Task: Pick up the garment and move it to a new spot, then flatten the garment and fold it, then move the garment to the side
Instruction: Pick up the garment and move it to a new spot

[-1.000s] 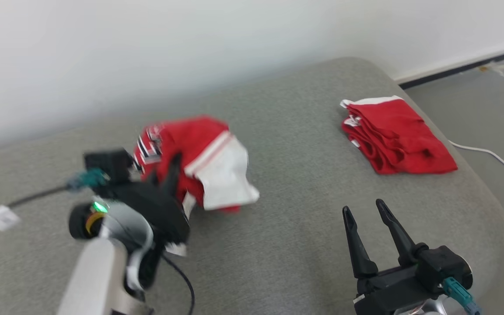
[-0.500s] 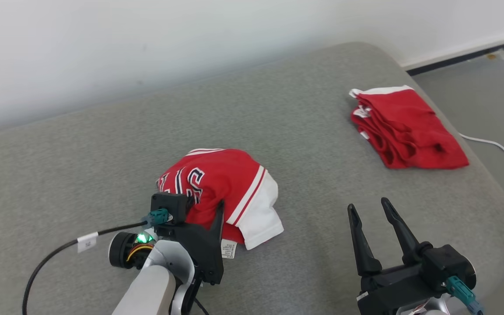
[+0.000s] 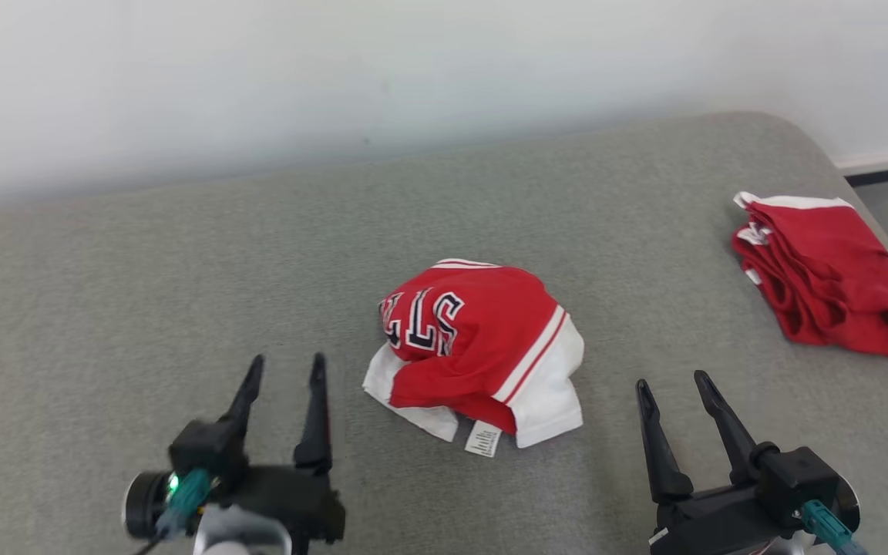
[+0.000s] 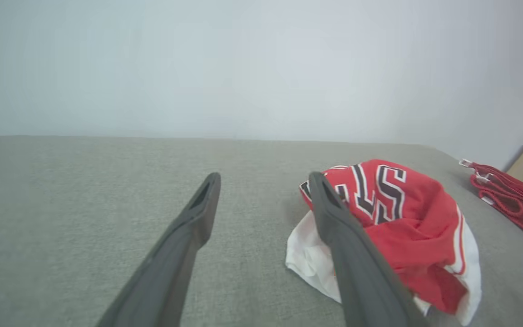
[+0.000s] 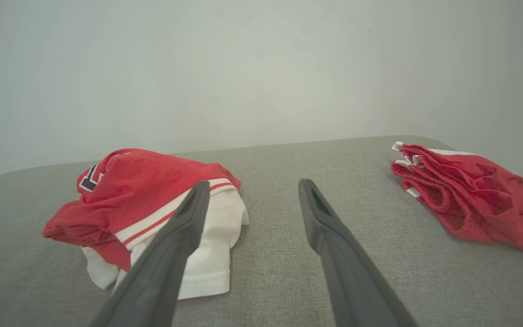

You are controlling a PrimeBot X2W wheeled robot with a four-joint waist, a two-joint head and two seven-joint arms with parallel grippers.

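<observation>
Crumpled red-and-white garment (image 3: 482, 351) lay in a heap at the middle of the grey cushion (image 3: 182, 270). Dark block lettering (image 3: 422, 320) showed on its upper red panel, and white panels spilled toward the cushion's near edge. A small white label (image 3: 482, 441) at the garment's near hem lay flat on the cushion. A folded red pile (image 3: 825, 277) lay at the cushion's right end, well apart from the garment. The left gripper (image 3: 288, 359) hovered over the cushion's near-left part, its two dark fingers (image 4: 198, 213) spread wide and holding nothing. The right gripper (image 3: 671, 380) stood over the cushion's near-right part, its fingers likewise parted and empty. Neither gripper touched the garment. A pale wall (image 3: 336, 77) rose behind the cushion's far edge.
</observation>
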